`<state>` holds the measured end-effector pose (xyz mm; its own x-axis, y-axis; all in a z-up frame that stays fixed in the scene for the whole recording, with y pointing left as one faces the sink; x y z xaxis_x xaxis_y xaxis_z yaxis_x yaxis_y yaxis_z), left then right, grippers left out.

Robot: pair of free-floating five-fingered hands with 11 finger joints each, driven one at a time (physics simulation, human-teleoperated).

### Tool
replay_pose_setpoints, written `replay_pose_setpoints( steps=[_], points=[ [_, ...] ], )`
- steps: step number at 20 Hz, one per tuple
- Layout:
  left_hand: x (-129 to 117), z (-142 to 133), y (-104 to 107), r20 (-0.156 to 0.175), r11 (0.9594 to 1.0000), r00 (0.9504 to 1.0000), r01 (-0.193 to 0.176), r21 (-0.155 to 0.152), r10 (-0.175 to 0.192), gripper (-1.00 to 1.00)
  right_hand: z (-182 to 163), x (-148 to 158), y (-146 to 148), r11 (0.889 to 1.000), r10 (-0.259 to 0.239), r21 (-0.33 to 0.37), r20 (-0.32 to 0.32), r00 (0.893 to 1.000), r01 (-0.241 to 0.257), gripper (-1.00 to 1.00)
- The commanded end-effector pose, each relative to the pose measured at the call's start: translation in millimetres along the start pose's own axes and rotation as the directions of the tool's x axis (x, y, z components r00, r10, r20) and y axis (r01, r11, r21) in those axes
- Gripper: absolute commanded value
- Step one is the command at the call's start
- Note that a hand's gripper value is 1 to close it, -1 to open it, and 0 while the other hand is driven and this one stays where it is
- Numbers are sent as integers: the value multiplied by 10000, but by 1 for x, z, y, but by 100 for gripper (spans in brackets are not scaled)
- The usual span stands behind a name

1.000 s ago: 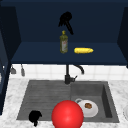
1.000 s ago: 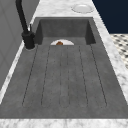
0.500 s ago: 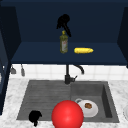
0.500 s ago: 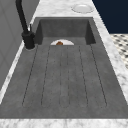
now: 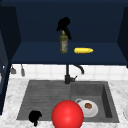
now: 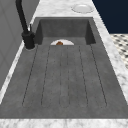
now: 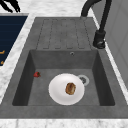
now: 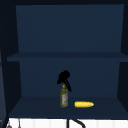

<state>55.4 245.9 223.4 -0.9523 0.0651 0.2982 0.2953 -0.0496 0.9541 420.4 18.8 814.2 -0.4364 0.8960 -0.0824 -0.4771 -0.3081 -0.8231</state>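
Note:
My right hand [image 5: 63, 25] hovers in the open cabinet over the cap of an upright yellow-green bottle [image 5: 63, 44], one straight finger running down beside its neck. The same hand [image 8: 63, 77] and bottle [image 8: 64, 98] appear in the upper view. A corn cob [image 5: 83, 50] lies on the shelf just right of the bottle. My left hand [image 5: 35, 117] floats at the sink's front left corner, fingers relaxed, holding nothing; its fingers [image 7: 11, 5] reach into the right side view. A red ball [image 5: 67, 114] floats in front of the sink's front edge, hiding part of it.
A white plate [image 7: 57, 91] with a brown bit of food [image 7: 70, 88] lies in the basin [image 7: 42, 60]. A black faucet [image 5: 67, 75] stands behind the sink. The ribbed drainboard [image 6: 65, 75] is at the left. A white dish [image 6: 82, 8] rests on the right counter.

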Motion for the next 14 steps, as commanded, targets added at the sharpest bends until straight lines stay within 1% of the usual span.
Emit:
replay_pose_setpoints(
  steps=[1, 7, 14],
  points=[
    [0, 0, 0, 0, 10000, 10000, 0, 0, 0, 0, -2, 2, 8, 9999, 102, -46, 121, 9999, -101, -100],
    [0, 0, 0, 0, 10000, 10000, 0, 0, 0, 0, -11, 8, 14, 9997, 122, 213, -41, 9999, -121, -100],
    [0, 0, 0, 0, 10000, 10000, 0, 0, 0, 0, -16, 5, 27, 9999, 107, 37, 84, 9999, -107, -100]
  ],
)
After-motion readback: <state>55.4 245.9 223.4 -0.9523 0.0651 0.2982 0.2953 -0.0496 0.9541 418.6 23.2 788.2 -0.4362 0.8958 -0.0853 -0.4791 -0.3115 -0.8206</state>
